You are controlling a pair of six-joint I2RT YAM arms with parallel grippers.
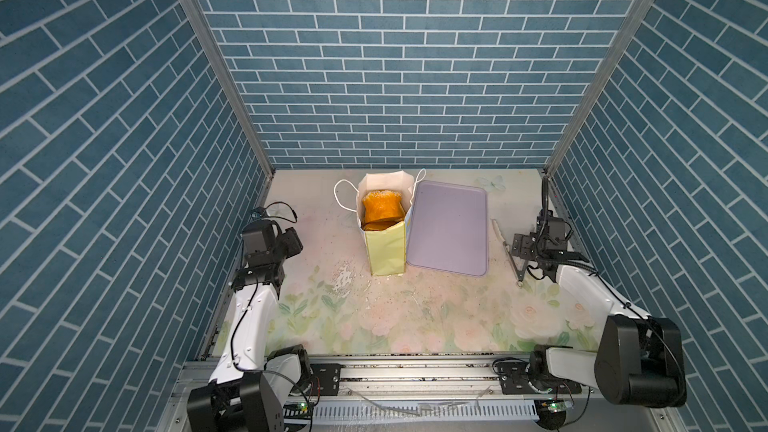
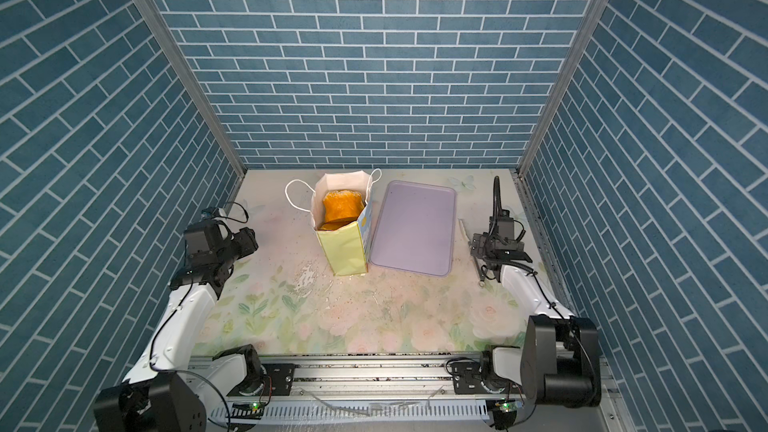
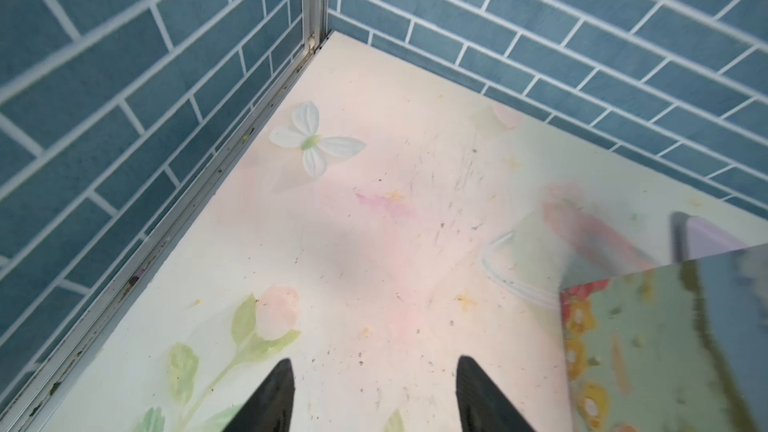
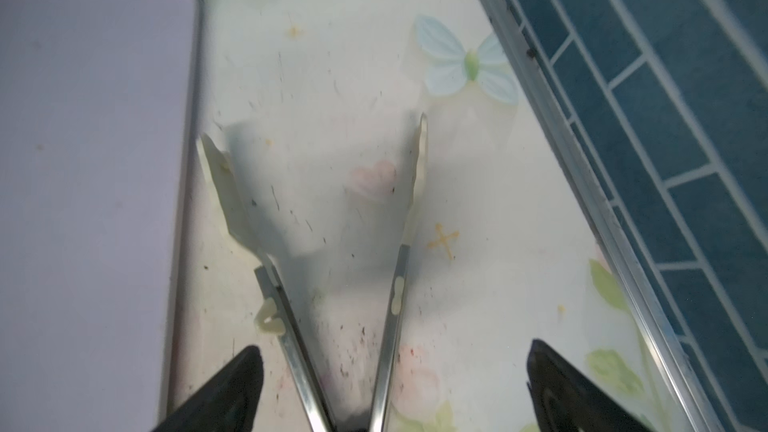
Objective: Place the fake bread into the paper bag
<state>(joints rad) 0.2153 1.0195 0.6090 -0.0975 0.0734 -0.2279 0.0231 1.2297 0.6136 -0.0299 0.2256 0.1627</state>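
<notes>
Bread [image 1: 382, 207] piled in bag [image 1: 384, 253]. Looks light, squashy; best pinched across the middle w/ tongs [image 4: 286, 326]. R fingers [image 4: 228, 392] wide, tongs loose btwn them on counter [image 1: 415, 317]. L fingers [image 3: 270, 401] apart, empty.

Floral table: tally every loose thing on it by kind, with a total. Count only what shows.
Tall paper gift bag with pale yellow-green side panel: 1
Orange-brown toy bread pieces showing inside the bag: 2 (any deeper ones are hidden)
Flat lavender tray: 1
Metal tongs with cream tips: 1
Total: 5
</notes>
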